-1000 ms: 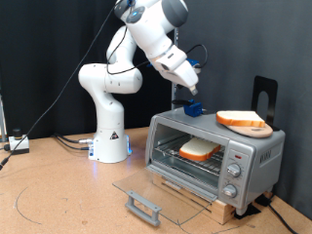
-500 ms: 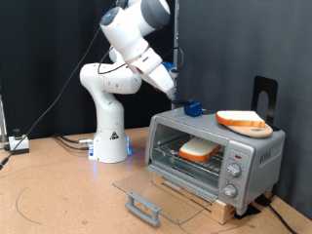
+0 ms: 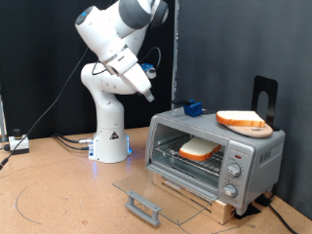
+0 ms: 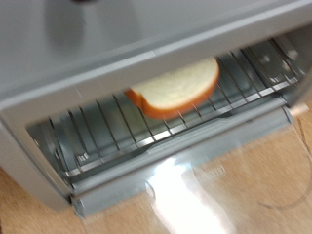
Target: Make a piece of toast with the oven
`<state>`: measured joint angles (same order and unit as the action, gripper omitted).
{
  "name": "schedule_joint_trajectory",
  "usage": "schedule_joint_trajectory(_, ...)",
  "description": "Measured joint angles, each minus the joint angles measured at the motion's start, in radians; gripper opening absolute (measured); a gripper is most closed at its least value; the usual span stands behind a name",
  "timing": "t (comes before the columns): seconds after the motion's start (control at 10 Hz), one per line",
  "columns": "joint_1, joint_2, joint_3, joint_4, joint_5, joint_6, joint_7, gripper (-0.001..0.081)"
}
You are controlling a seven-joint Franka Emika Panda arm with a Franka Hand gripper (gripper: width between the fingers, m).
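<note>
The silver oven (image 3: 255,154) stands at the exterior view's right with its glass door (image 3: 166,191) folded down flat and the grey bar handle (image 3: 143,207) at the front. The piece of toast (image 3: 198,150) lies on the wire rack inside; the wrist view shows its pale face and brown crust (image 4: 175,86) on the rack (image 4: 107,132). My gripper (image 3: 147,95) hangs in the air to the left of the oven in the exterior view, above and clear of it, with nothing seen in it. Its fingers do not show in the wrist view.
A flat orange-brown slice-like piece (image 3: 244,121) and a small blue object (image 3: 193,108) sit on the oven's top. The knobs (image 3: 234,170) are on its right panel. The arm's white base (image 3: 110,141) stands behind on the wooden table. Cables lie at the left.
The arm has swung away from above the oven's top towards the exterior view's left. The toast, the oven and its open door have not moved.
</note>
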<state>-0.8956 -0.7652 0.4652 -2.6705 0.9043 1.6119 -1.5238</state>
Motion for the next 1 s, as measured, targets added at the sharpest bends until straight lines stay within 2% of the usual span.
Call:
schedule_joint_trajectory(0.1, -0.014, 0.041, 0.0, 0.02, -0.005, 0.009, -0.018, 0.0809)
schedule_joint_trajectory(0.2, -0.014, 0.04, 0.003, 0.02, -0.006, 0.007, -0.015, 0.0809)
schedule_joint_trajectory(0.3, -0.018, 0.04, 0.018, 0.021, -0.026, 0.0, 0.065, 0.0809)
schedule_joint_trajectory(0.4, -0.027, 0.041, 0.045, 0.022, -0.019, 0.013, 0.192, 0.0809)
schedule_joint_trajectory(0.5, -0.043, 0.046, 0.08, 0.022, 0.006, 0.06, 0.315, 0.0809)
schedule_joint_trajectory(0.8, -0.134, 0.116, 0.169, 0.02, 0.067, 0.224, 0.615, 0.0809)
schedule_joint_trajectory(0.9, -0.163, 0.146, 0.192, 0.031, 0.073, 0.244, 0.698, 0.0809)
schedule_joint_trajectory(1.0, -0.161, 0.146, 0.191, 0.031, 0.06, 0.234, 0.659, 0.0809)
